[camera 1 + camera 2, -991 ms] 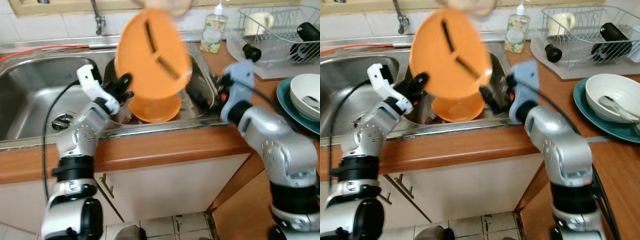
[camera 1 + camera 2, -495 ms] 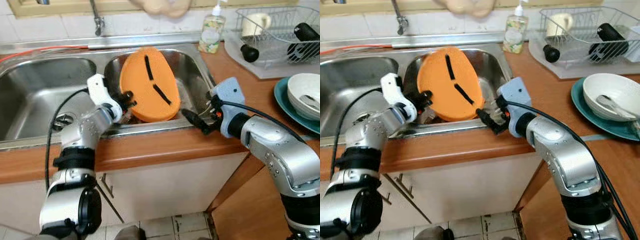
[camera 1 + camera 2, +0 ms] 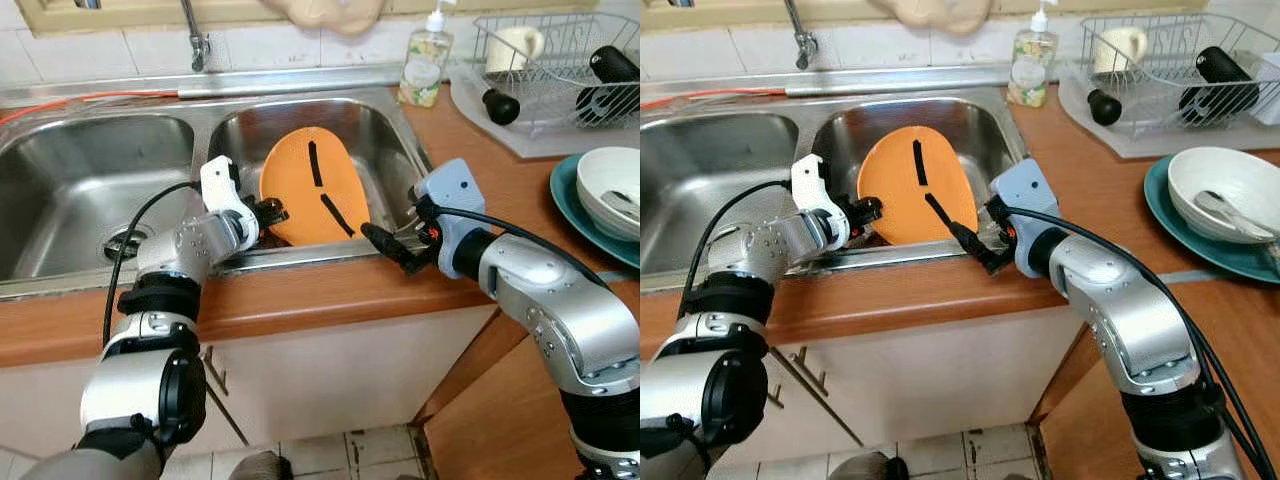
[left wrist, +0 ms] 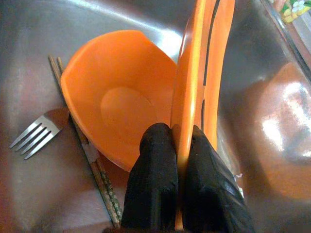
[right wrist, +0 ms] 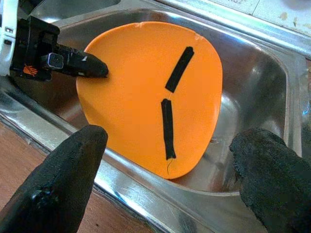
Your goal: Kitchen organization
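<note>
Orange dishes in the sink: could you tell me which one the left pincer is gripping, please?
The flat orange plate with black strips, standing on edge; the orange bowl lies loose beside it.

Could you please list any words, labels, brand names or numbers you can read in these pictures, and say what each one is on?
None can be read.
Soap bottle by the sink: it carries a green and yellow label, but the print is too small and blurred to read.
Orange plate held in the left tool: only two black strips, no lettering.
Left wrist unit: a small orange mark, too small to read.
</note>
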